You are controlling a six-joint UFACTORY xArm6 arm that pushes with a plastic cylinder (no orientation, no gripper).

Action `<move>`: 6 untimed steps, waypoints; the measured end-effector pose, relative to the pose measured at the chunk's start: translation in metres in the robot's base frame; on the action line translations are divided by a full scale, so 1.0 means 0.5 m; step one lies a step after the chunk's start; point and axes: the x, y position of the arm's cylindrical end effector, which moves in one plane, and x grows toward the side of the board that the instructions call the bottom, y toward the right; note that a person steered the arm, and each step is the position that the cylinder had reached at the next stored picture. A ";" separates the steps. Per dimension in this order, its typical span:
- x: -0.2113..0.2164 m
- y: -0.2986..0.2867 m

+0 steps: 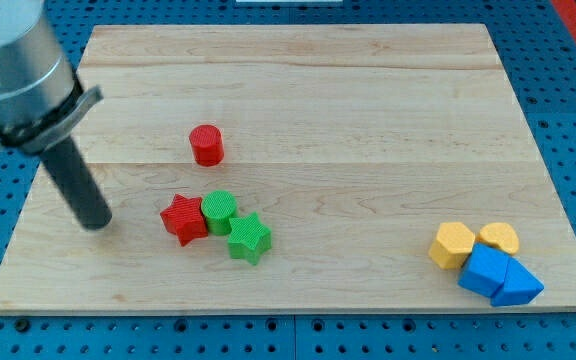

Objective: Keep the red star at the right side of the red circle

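Observation:
The red circle [207, 145] stands on the wooden board, left of centre. The red star [183, 218] lies below it and slightly to the view's left, touching the green circle [219, 211] on its right. The green star [249, 238] sits just below and right of the green circle. My tip [95, 222] rests on the board at the view's left, a short gap left of the red star and not touching it.
The wooden board [368, 100] lies on a blue pegboard. At the lower right are a yellow hexagon [452, 244], a yellow block [499, 238], a blue block [483, 270] and a blue triangle [517, 283], clustered together.

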 end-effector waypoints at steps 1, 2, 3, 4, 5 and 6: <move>0.014 0.131; 0.000 0.167; -0.030 0.167; -0.041 0.191; -0.069 0.260; -0.120 0.267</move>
